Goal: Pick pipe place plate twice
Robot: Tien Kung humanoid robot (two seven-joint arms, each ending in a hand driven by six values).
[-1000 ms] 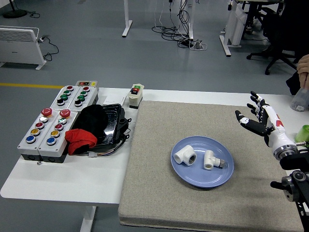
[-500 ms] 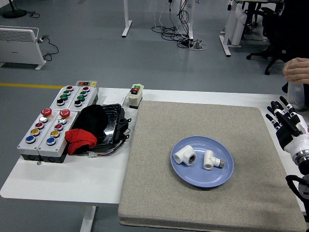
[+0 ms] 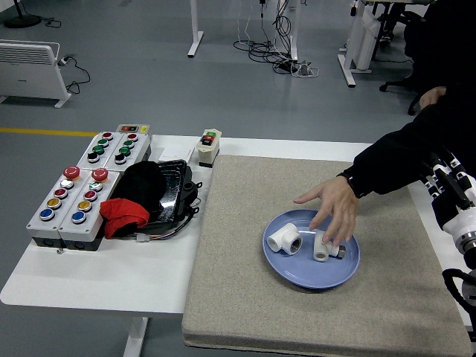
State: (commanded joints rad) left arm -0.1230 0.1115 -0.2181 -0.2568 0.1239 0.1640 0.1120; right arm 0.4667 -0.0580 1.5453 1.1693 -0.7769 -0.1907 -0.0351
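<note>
Two white pipe fittings lie on the blue plate (image 3: 297, 272) on the grey mat: one on the left (image 3: 284, 239), one on the right (image 3: 324, 248). A person's hand (image 3: 332, 208) in a black sleeve reaches in from the upper right, its fingers down over the right fitting. My right hand (image 3: 451, 186) is at the picture's right edge, well right of the plate, fingers spread and empty, partly in front of the person's sleeve. My left arm is out of view.
Button control boxes (image 3: 74, 195) stand at the left of the table. A black tray with black and red cloth (image 3: 145, 195) lies beside them. A small switch box (image 3: 209, 146) stands at the back by the grey mat (image 3: 245, 297).
My right hand has pulled back from beside the plate to the right edge. The person's arm has come in from the upper right and reached down to the plate.
</note>
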